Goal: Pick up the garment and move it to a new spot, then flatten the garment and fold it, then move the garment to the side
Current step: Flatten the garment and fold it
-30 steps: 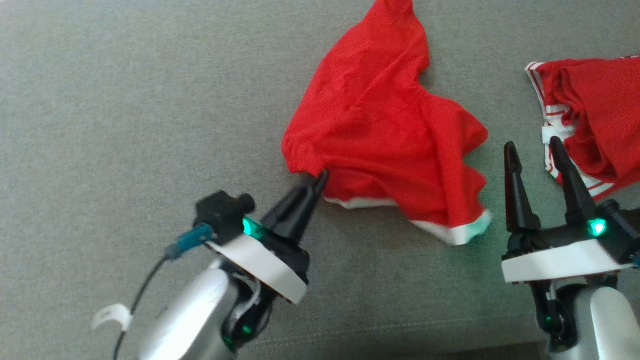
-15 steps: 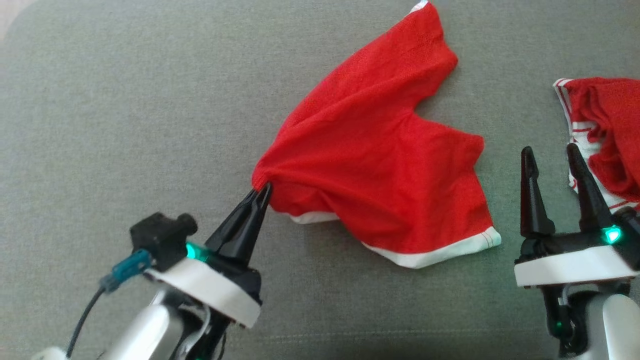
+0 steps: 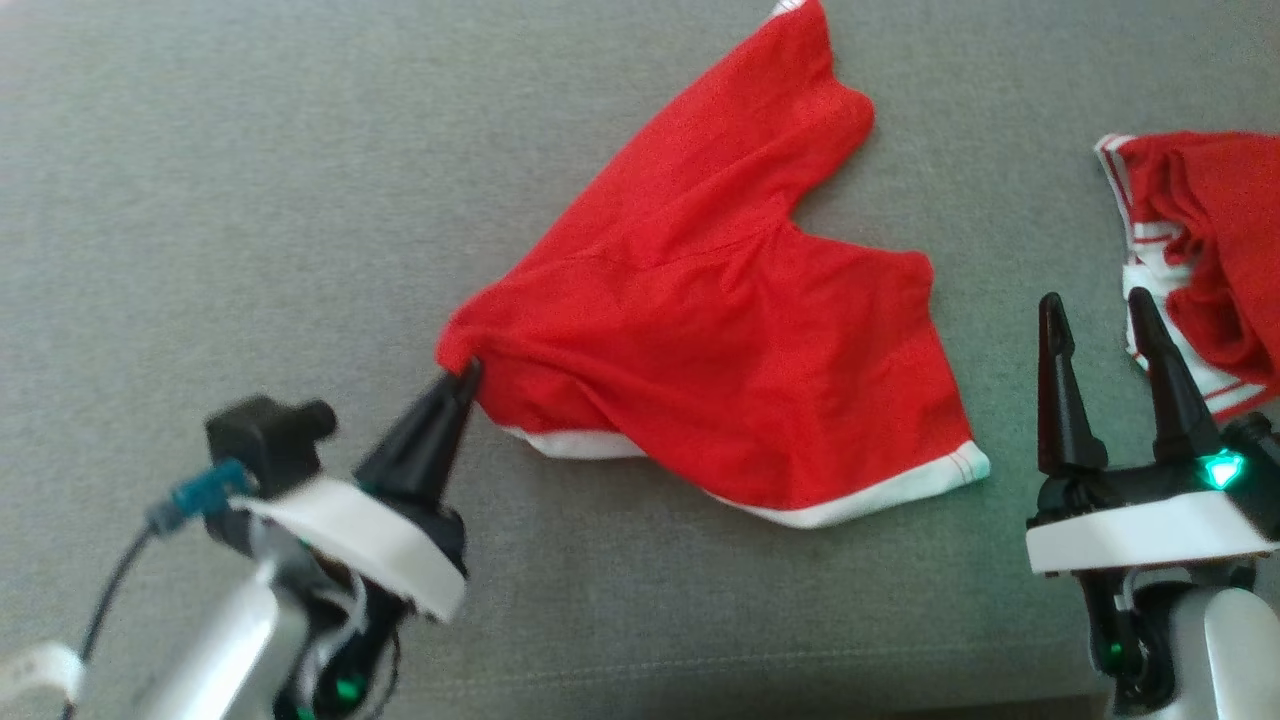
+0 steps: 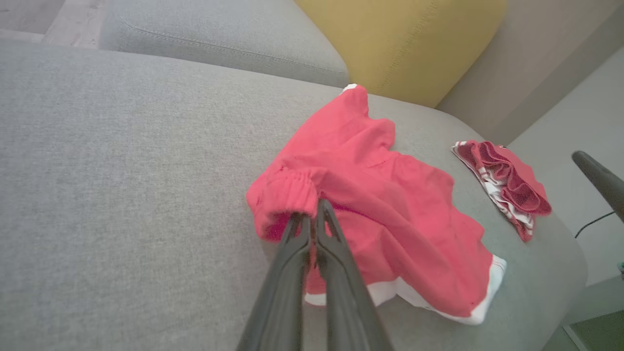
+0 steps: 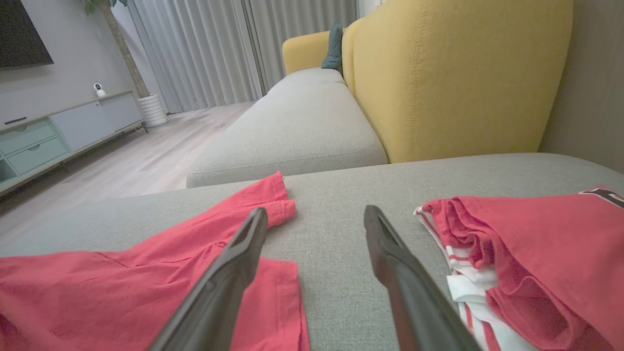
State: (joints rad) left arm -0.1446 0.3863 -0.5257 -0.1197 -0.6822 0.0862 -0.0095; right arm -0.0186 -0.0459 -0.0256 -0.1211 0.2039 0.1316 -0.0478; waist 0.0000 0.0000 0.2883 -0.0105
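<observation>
The red fabric shorts with white side stripes are lying on the grey sofa cushion, your left pincer clamping their waistband corner, likely for dragging, your right pincer hovering wide and empty.

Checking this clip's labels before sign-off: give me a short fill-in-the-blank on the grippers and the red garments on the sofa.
The left gripper is ____ on the red shorts. The right gripper stands ____, holding nothing. The shorts' sides are trimmed in ____. The striped red garment lies on the robot's ____ side of the shorts.
Missing words: shut; open; white; right.
</observation>
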